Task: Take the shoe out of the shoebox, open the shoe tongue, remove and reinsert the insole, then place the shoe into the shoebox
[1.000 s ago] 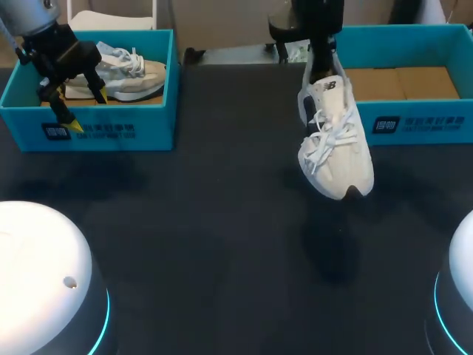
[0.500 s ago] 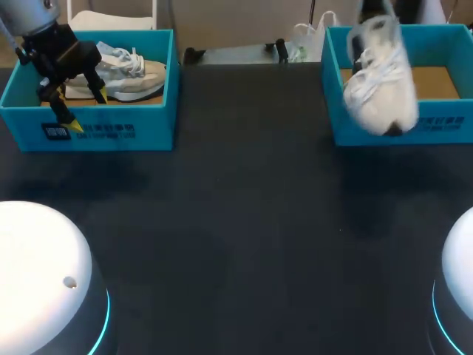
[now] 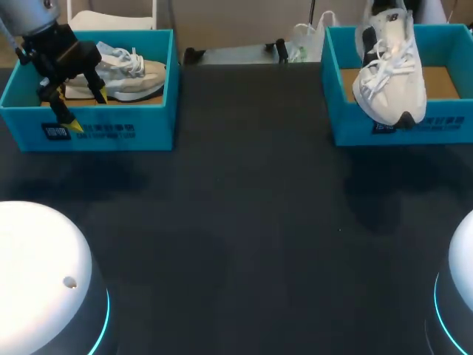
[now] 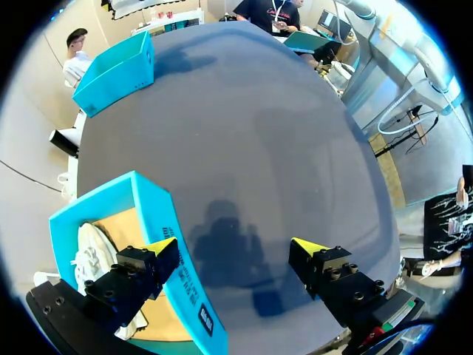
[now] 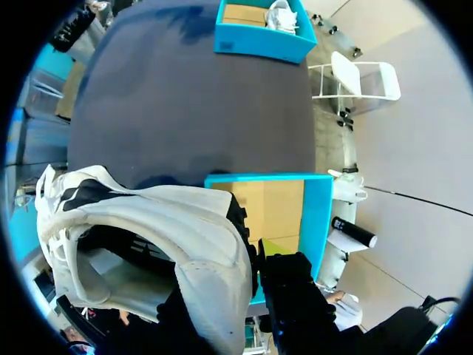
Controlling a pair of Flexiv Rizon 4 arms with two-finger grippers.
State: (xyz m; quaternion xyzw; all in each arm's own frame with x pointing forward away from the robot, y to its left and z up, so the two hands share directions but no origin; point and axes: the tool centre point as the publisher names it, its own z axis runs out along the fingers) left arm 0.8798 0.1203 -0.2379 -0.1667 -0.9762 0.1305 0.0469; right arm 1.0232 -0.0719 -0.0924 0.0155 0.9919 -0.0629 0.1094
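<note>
**Final step in hand: shoe over shoebox**

Right gripper (image 5: pixel 255 259) is clamped on the white shoe (image 3: pixel 392 74) at its heel collar, toe hanging down above the right-hand shoebox (image 3: pixel 332 111). Left gripper (image 4: pixel 235 248) stands wide open, holding nothing. Judged next: lower, level the sole, release.

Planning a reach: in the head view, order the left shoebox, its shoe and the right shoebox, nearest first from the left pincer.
1. left shoebox, front wall at the left pincer.
2. shoe, inside that box.
3. right shoebox, across the table.
</note>
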